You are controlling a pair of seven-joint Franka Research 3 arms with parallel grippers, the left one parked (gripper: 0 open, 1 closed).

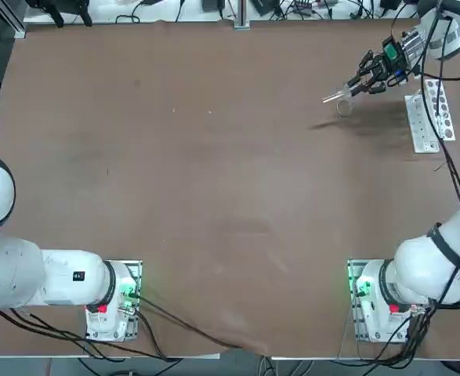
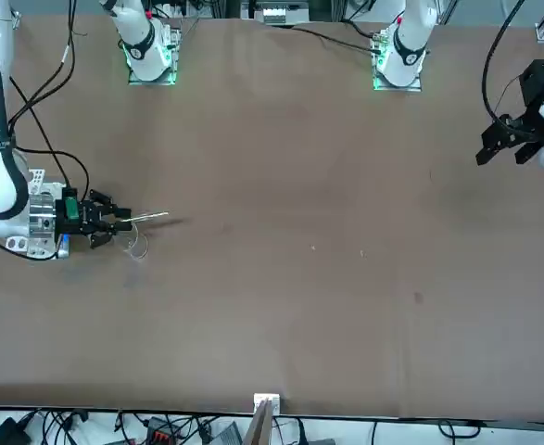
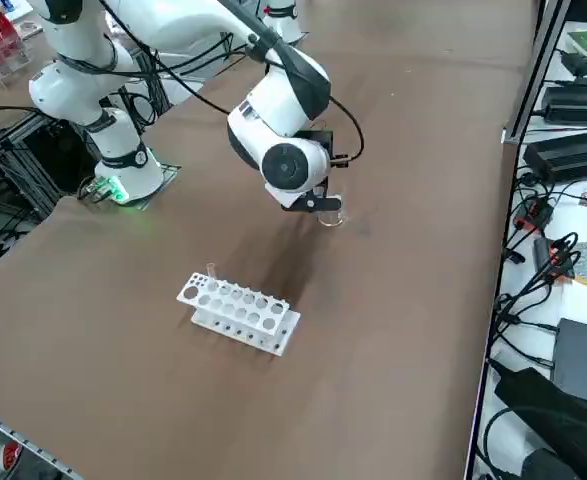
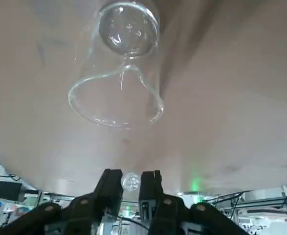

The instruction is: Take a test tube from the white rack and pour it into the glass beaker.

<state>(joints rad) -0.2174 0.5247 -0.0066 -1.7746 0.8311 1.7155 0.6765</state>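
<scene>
My right gripper (image 1: 364, 81) hangs over the table's far right area, just left of the white rack (image 1: 431, 117), and is shut on the test tube (image 1: 338, 95). The thin clear tube lies almost level and points away from the rack. Its free end reaches past the glass beaker (image 1: 345, 107), which stands upright on the table just below. In the wrist view the tube's round end (image 4: 130, 181) is pinched between the two fingers (image 4: 111, 188), with the beaker (image 4: 119, 73) beyond them. The front view shows the gripper (image 2: 114, 221), tube (image 2: 149, 217) and beaker (image 2: 138, 246).
The rack (image 3: 238, 310) lies along the table's right edge with rows of holes on top, and one pale tube (image 3: 211, 270) stands at its end. Cables trail from the right arm past the rack. The arm bases (image 1: 371, 301) glow green at the near edge.
</scene>
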